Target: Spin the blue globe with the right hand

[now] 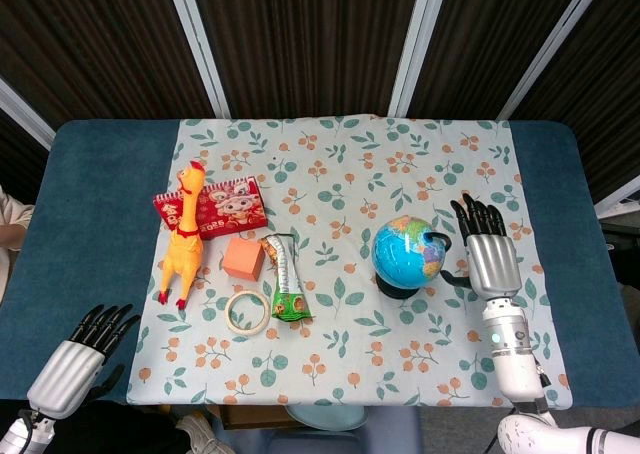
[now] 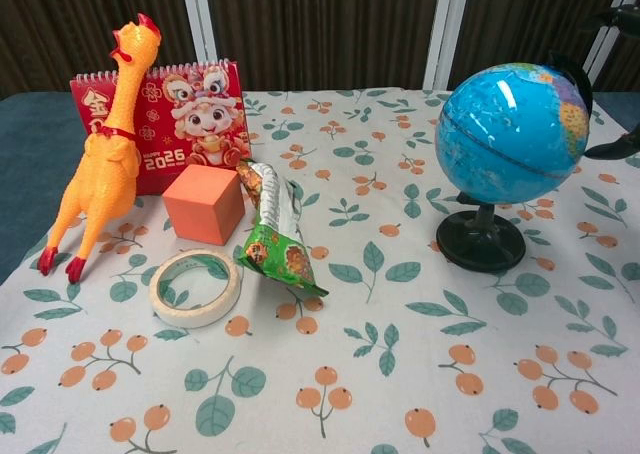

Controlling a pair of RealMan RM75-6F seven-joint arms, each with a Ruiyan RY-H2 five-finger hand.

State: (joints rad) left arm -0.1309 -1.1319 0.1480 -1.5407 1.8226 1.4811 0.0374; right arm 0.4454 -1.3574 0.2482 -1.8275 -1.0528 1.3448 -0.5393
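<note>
The blue globe point(image 1: 408, 252) stands upright on its black base on the flowered cloth, right of centre; the chest view shows the globe point(image 2: 510, 132) large at the right. My right hand point(image 1: 488, 253) hangs just to the globe's right, fingers spread and pointing away from me, holding nothing, with a small gap to the sphere. In the chest view only dark fingertips point(image 2: 612, 150) show at the right edge. My left hand point(image 1: 78, 356) hovers off the cloth at the table's near-left corner, fingers apart and empty.
Left of the globe lie a green snack packet point(image 1: 285, 280), a tape ring point(image 1: 246, 312), an orange cube point(image 1: 243, 258), a yellow rubber chicken point(image 1: 183, 236) and a red calendar point(image 1: 213, 208). The blue table point(image 1: 90, 204) shows bare on both sides of the cloth.
</note>
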